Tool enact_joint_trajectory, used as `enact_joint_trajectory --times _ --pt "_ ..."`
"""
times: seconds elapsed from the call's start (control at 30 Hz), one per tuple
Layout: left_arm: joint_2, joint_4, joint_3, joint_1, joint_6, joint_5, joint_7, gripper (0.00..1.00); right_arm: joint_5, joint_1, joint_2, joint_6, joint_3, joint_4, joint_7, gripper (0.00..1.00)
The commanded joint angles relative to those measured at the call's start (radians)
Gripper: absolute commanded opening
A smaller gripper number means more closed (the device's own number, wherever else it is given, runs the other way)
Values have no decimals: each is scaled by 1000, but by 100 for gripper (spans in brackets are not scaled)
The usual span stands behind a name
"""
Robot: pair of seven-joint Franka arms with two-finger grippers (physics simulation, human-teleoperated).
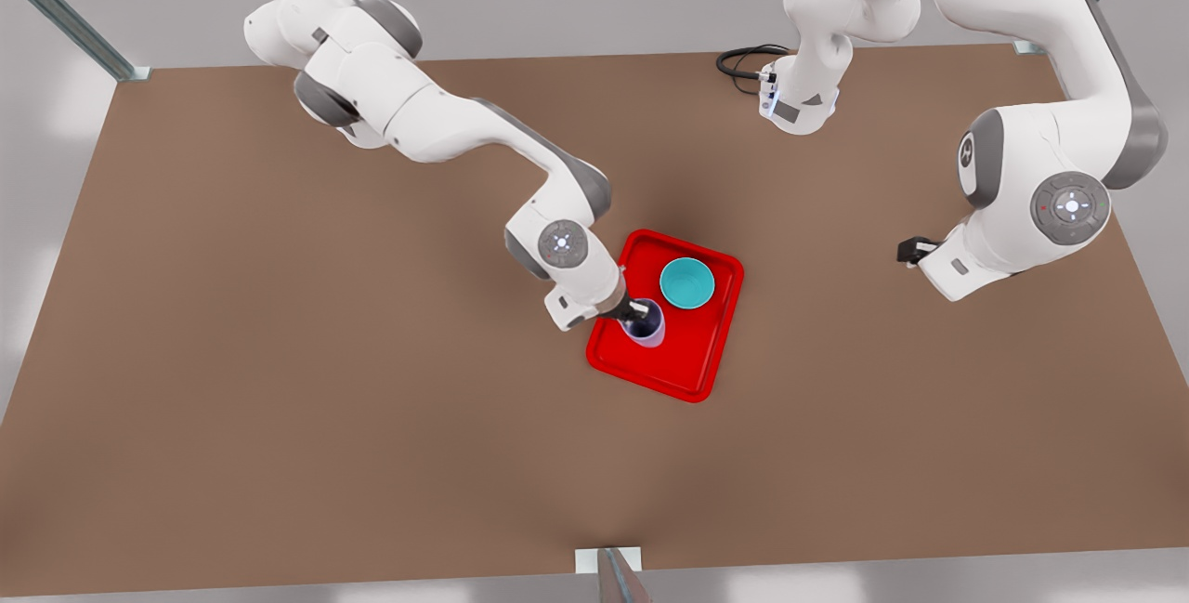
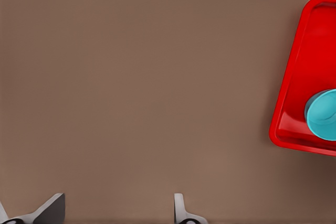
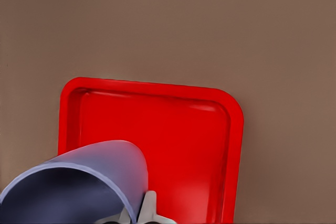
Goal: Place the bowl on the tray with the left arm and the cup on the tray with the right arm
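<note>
The right arm reached out low across the brown table (image 1: 279,324), elbow bent, its wrist tipped down over the near corner of the bright red flat rectangular tray (image 1: 692,357). The right gripper (image 1: 639,311) was clamped on the rim of the small lavender-blue tapered cup (image 1: 647,324), one finger (image 3: 149,208) showing outside the wall; the cup stood upright over the tray's floor, though contact with it could not be judged. The small round teal bowl (image 1: 687,282) sat on the tray, just beside the cup and apart from it. The left arm waited folded at the front view's right, well away from the tray, the left gripper (image 2: 113,209) spread wide and empty above bare table.
</note>
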Motion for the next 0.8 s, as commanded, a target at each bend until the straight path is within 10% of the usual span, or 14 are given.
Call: enact_joint_trajectory --times 0.0,0.2,0.3,0.77 --pt "-1 0 0 0 -2 1 0 100 -16 2 3 2 0 0 2 21" --pt "7 2 0 1 0 -3 0 100 -125 28 49 19 -2 -3 42 24" --pt "7 5 0 1 0 -5 -2 100 -139 31 49 14 -3 0 45 97" --pt "5 15 -1 1 -32 -95 8 100 -119 -73 -124 -190 -29 -2 -31 100"
